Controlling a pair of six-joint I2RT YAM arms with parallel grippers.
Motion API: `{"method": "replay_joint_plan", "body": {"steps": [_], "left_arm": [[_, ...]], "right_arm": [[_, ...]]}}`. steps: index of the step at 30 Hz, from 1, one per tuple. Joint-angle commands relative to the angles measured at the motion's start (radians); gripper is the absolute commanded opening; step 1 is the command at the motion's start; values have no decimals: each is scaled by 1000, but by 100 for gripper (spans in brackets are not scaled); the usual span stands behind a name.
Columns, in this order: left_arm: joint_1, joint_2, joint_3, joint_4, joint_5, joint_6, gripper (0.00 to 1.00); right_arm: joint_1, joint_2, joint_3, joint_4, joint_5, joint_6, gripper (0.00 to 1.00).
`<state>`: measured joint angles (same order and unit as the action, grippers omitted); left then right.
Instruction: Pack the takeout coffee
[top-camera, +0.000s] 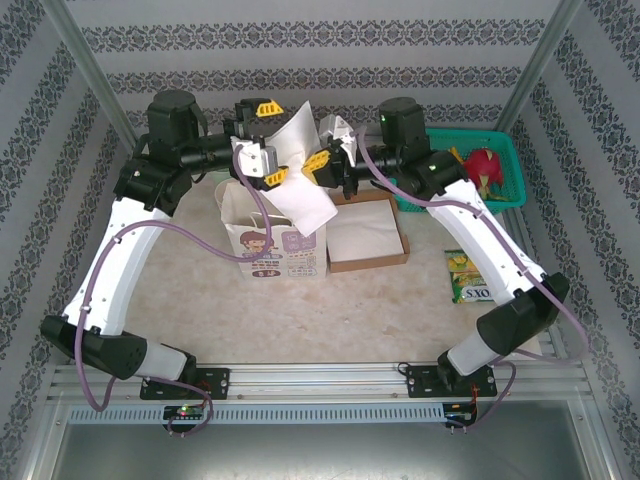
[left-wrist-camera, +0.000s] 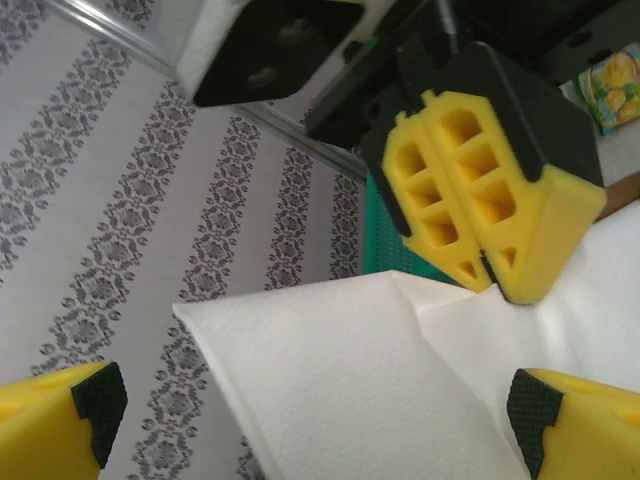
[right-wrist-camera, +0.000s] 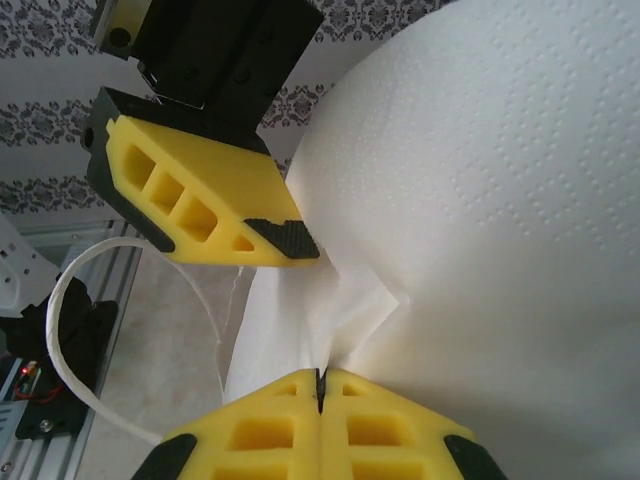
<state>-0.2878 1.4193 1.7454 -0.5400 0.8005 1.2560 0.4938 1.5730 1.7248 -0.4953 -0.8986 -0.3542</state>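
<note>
White dimpled paper sheet, pinched in my clenched right gripper, hung between the released fingers of my left gripper, partly masking the printed white paper bag beside a brown cardboard tray.

We get bright, even light from overhead; shadows on the worktop are soft and faint. The white paper glares close to washed-out in both wrist views. Our overhead view looks slightly grainy, its edges mildly distorted.
</note>
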Motion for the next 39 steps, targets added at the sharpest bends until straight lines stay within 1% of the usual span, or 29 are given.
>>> {"method": "replay_joint_plan", "body": {"steps": [1,4,7,11,14,16,18,22,26,28,30,32,33,34,36,39], "left_arm": [[-11,20,57,-102,29,195,100],[-22,63,124,-184,18,254,100],[-25,110,205,-278,4,290,100],[-24,154,270,-371,-48,329,93],[-24,163,283,-399,-94,349,88],[-20,161,288,-413,-97,349,82],[-13,155,289,-417,-84,335,72],[-5,120,247,-367,-21,278,46],[-3,90,188,-299,2,235,19],[-1,90,187,-298,2,223,11],[4,87,187,-295,2,212,6],[6,81,187,-293,8,198,0],[7,80,186,-294,12,194,0],[7,79,189,-296,16,192,0],[7,80,190,-303,24,191,0],[7,79,192,-312,37,187,0]], "right_arm": [[19,31,71,-57,-18,-74,0],[31,66,133,-140,-34,-124,0],[31,70,142,-145,-64,-145,0],[28,55,140,-143,-83,-175,0],[13,46,138,-141,-93,-186,0],[-2,44,135,-138,-92,-186,0],[-14,42,128,-133,-86,-183,0],[-5,38,105,-102,-11,-173,0],[4,42,96,-103,2,-178,0],[6,38,87,-95,23,-174,0],[9,28,71,-54,84,-141,0],[17,10,44,20,142,-84,19],[20,3,31,46,149,-70,26],[28,-3,19,73,163,-67,38],[51,-11,2,103,224,-96,48],[80,-13,-18,139,290,-142,58]]}}
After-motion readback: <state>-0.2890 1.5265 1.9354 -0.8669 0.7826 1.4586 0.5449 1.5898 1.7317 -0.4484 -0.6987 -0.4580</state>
